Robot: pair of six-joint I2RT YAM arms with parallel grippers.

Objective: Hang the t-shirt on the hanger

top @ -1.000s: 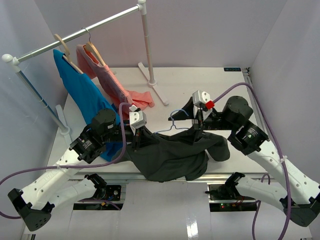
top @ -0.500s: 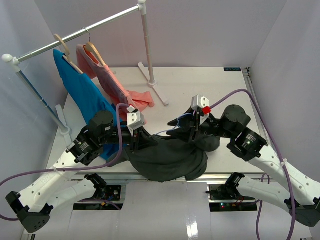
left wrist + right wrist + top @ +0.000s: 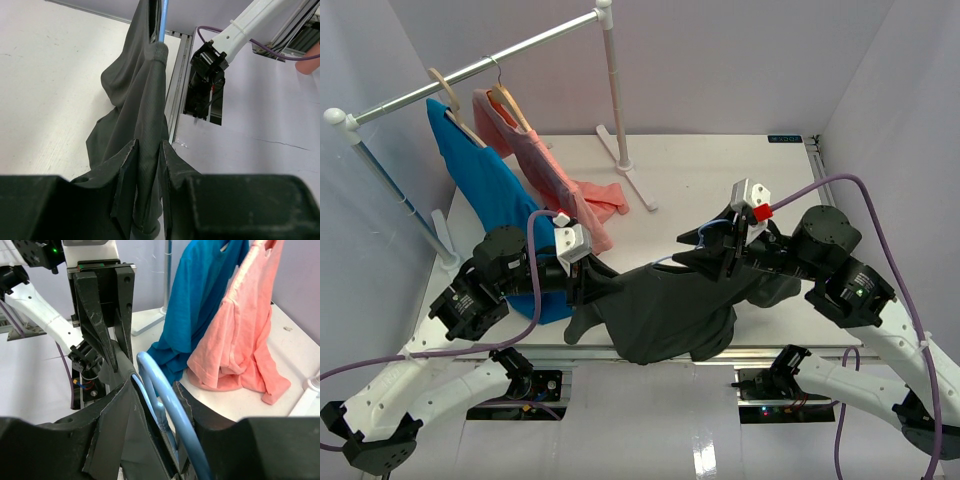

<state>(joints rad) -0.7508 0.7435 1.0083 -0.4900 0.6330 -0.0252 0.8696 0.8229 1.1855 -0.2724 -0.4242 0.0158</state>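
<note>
The dark grey t-shirt [image 3: 670, 315] hangs stretched between my two grippers, its hem draped over the table's front edge. My right gripper [image 3: 697, 250] [image 3: 152, 387] is shut on the neck of the light-blue hanger [image 3: 170, 410], with shirt cloth bunched against one finger. One hanger arm [image 3: 163, 20] runs inside the shirt's shoulder. My left gripper [image 3: 592, 283] [image 3: 148, 145] is at the shirt's left shoulder. Its jaws stand a little apart, and a loose fold of the cloth [image 3: 145, 100] lies between them.
A clothes rail [image 3: 480, 68] crosses the back left. A bright blue garment [image 3: 485, 190] and a salmon-pink garment [image 3: 545, 165] hang from it on wooden hangers. The rail's right post [image 3: 617, 100] stands on the table behind the grippers.
The right gripper closed on the hanger and pulled it up and to the right. The left gripper shifted left and its jaws parted. The shirt is now stretched wider between them.
</note>
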